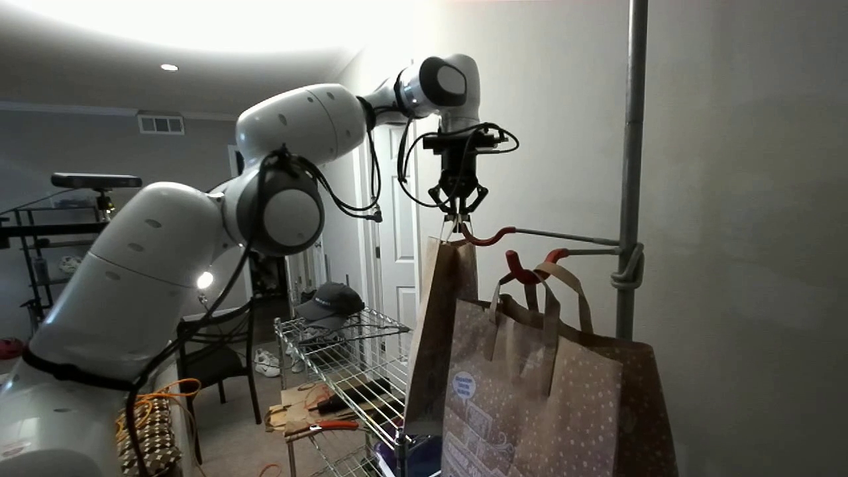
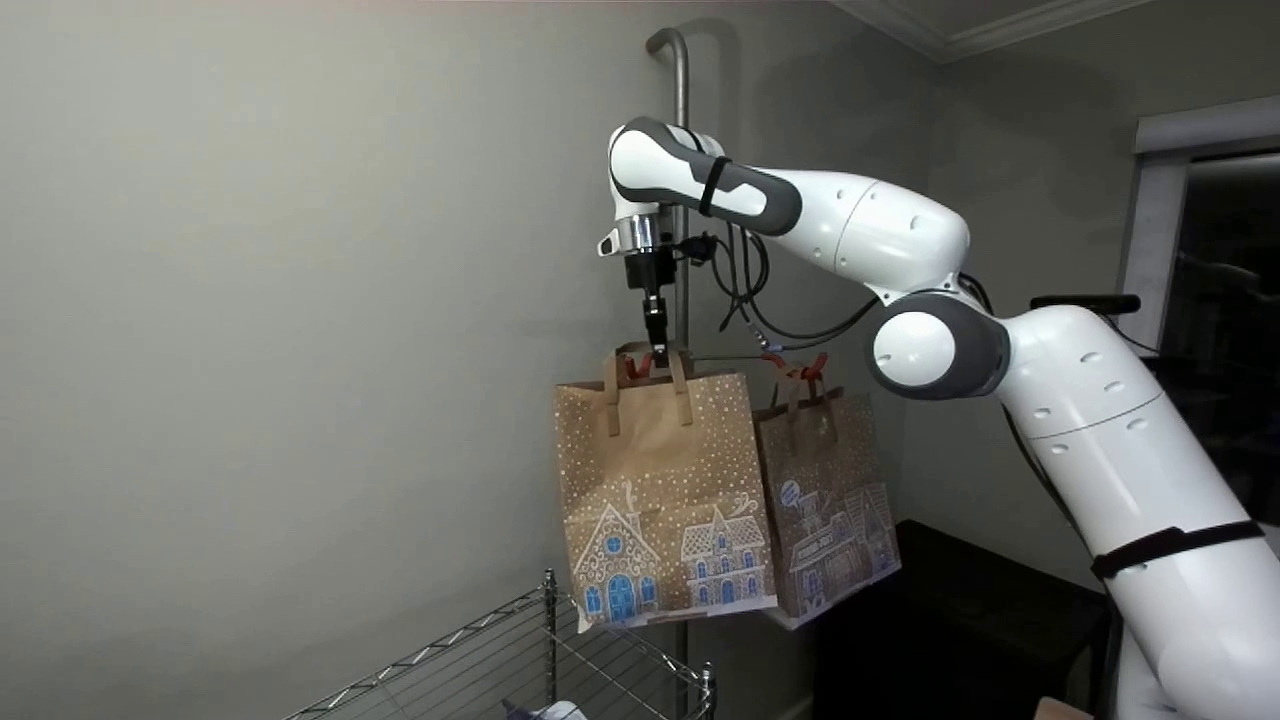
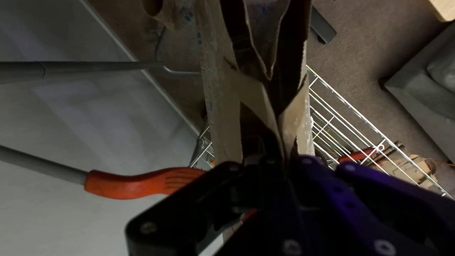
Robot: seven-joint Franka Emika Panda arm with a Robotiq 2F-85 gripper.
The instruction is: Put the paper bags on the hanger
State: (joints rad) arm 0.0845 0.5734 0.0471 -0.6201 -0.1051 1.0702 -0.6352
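Note:
My gripper (image 1: pixel 458 222) points down and is shut on the top of the loop handles of a paper bag (image 2: pixel 665 500). The same bag shows edge-on in an exterior view (image 1: pixel 437 338) and below the fingers (image 3: pixel 282 164) in the wrist view (image 3: pixel 224 117). It hangs upright at the far red prong of the hanger (image 1: pixel 490 238). Red prong tips show within its handle loop (image 2: pixel 638 368); I cannot tell whether the handle rests on them. The second paper bag (image 1: pixel 530 384) hangs by its handles on the nearer red prong (image 1: pixel 523 273), also in an exterior view (image 2: pixel 830 500).
A grey vertical pole (image 1: pixel 633 165) carries the prongs beside the wall. A wire shelf rack (image 1: pixel 351 377) stands below and beside the held bag, also in the wrist view (image 3: pixel 341 106). A dark cap (image 1: pixel 330 303) lies on it. A black chair (image 1: pixel 218 361) stands behind.

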